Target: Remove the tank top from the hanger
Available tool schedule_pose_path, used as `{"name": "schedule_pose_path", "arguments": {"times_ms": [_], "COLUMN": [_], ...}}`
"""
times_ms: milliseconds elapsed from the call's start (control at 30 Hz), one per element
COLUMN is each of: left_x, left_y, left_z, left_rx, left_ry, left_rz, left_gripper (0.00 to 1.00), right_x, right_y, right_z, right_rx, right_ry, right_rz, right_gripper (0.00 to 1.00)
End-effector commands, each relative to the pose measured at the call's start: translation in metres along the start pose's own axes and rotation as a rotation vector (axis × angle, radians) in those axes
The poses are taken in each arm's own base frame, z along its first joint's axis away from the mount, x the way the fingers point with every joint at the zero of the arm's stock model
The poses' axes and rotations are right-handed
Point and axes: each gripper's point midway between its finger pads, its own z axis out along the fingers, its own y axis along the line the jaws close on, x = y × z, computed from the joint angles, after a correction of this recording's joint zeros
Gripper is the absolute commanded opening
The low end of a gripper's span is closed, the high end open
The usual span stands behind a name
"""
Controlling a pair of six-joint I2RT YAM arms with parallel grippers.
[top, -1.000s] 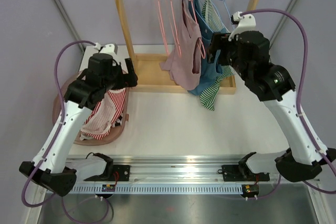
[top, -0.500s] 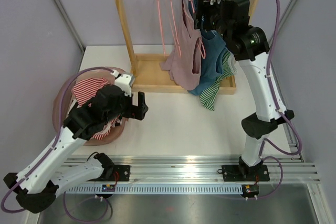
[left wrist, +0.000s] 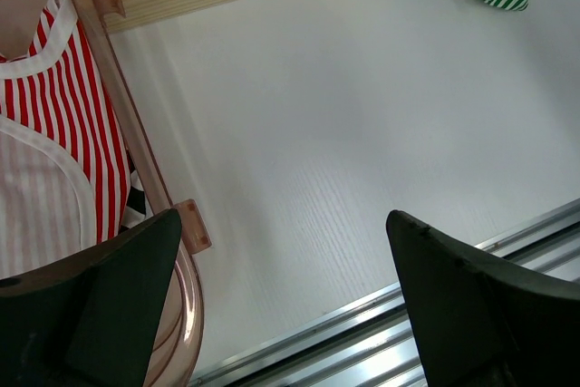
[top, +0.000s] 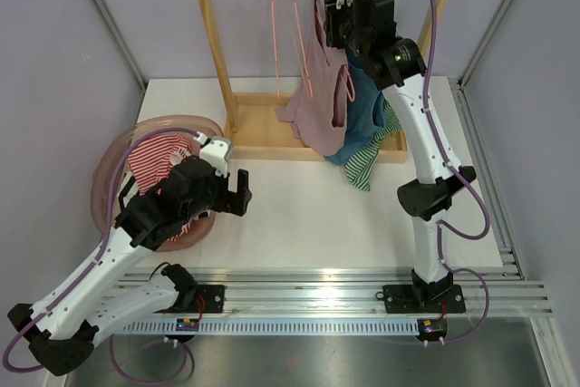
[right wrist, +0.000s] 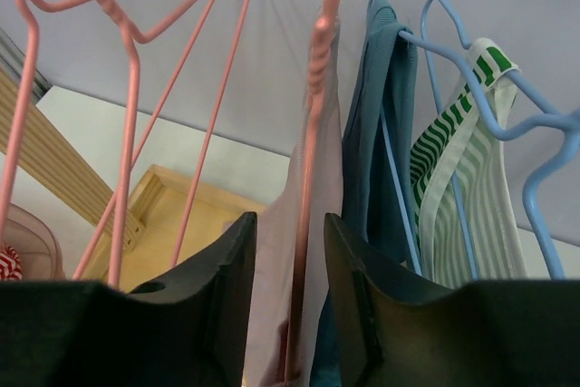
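The pink tank top (top: pixel 317 106) hangs on a pink wire hanger (right wrist: pixel 319 88) on the wooden rack. My right gripper (top: pixel 337 29) is raised to the hanger's neck, just under the rail. In the right wrist view its jaws (right wrist: pixel 290 224) stand half closed around the hanger wire and the pink tank top's strap (right wrist: pixel 276 314). A narrow gap shows between the wire and each pad. My left gripper (top: pixel 237 189) hovers well above the table beside the basket. Its jaws (left wrist: pixel 283 224) are wide open with nothing between them.
A blue top (top: pixel 362 115) and a green striped top (top: pixel 367 165) hang on blue hangers (right wrist: pixel 471 88) right of the pink one. Empty pink hangers (top: pixel 281 24) hang to its left. The wooden rack (top: pixel 213 43) stands at the back. A pink basket (top: pixel 113 156) holds a red striped top (top: pixel 149 156).
The right arm has swung left to the pink hanger's neck, and its jaws have narrowed around the wire. The left arm has moved off the basket toward the table's middle.
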Motion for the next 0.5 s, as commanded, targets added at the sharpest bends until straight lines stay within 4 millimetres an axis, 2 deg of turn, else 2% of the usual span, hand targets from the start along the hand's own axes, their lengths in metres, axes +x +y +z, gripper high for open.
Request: {"name": "schedule_pose_path", "arguments": {"times_ms": [0, 67, 167, 267, 467], "left_x": [-0.01, -0.011, -0.012, -0.012, -0.013], "left_y": [-0.001, -0.001, -0.002, -0.002, -0.003], "left_z": [0.002, 0.001, -0.001, -0.001, -0.002], "left_rx": [-0.002, 0.004, 0.012, 0.013, 0.018], "left_ry": [-0.042, -0.05, -0.055, -0.055, -0.06], "left_rz": [0.014, 0.015, 0.015, 0.015, 0.008], "left_gripper": [0.99, 0.99, 0.99, 0.99, 0.99], "right_x": [-0.039, -0.04, -0.046, -0.057, -0.099], "right_y": [-0.005, -0.007, -0.007, -0.004, -0.006], "right_z": [-0.004, -0.002, -0.005, -0.011, -0.045], "right_rx": [-0.004, 0.001, 0.002, -0.015, -0.031], "right_ry": [-0.133, -0.14, -0.159, -0.194, -0.31], "right_rz": [-0.007, 0.003, 0.015, 0.048, 0.1], "right_gripper": [0.35, 0.28, 0.0, 0.0, 0.0]}}
